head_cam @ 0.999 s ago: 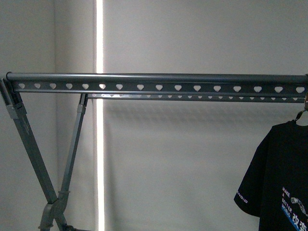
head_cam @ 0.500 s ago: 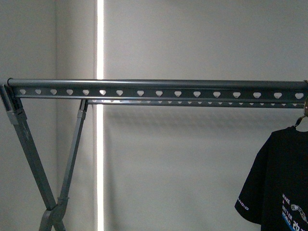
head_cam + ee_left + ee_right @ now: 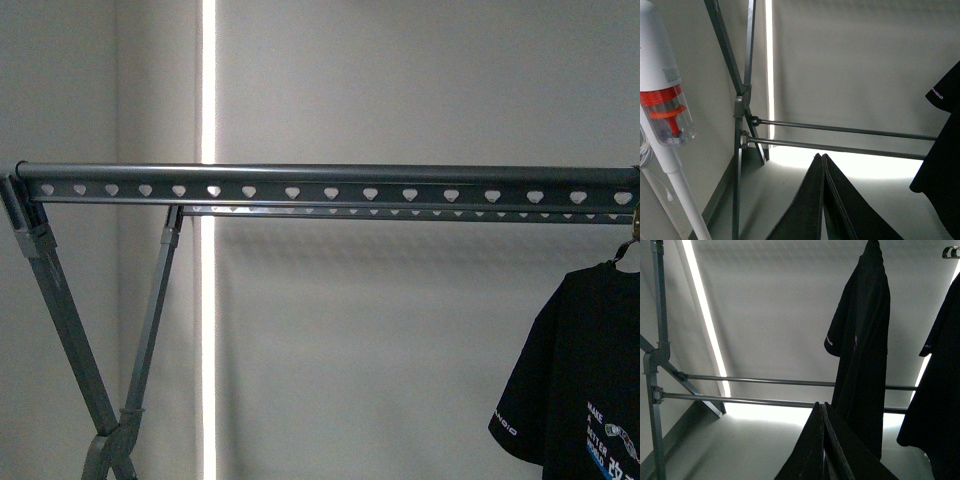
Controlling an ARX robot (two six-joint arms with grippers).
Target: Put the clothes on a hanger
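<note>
The hanger (image 3: 330,175), a grey metal rack, runs a long rail with heart-shaped holes across the front view, on crossed slanted legs (image 3: 60,300) at the left. The clothes, a black T-shirt (image 3: 585,380) with white print, hang from a small hook under the rail's right end. Neither gripper shows in the front view. In the left wrist view my left gripper (image 3: 821,156) is shut and empty, low by the rack's lower bars (image 3: 840,130), with the T-shirt (image 3: 945,150) off to one side. My right gripper (image 3: 821,404) is shut and empty, just short of the hanging T-shirt (image 3: 862,340).
A white stick vacuum (image 3: 662,100) with a red and clear canister stands beside the rack's crossed legs (image 3: 740,100). A second black garment (image 3: 940,390) hangs past the T-shirt in the right wrist view. A bright vertical light strip (image 3: 208,300) runs down the grey wall.
The rail sits slightly lower in the front view than a second ago; since half a second ago nothing has shifted. The T-shirt stays hanging at the right end.
</note>
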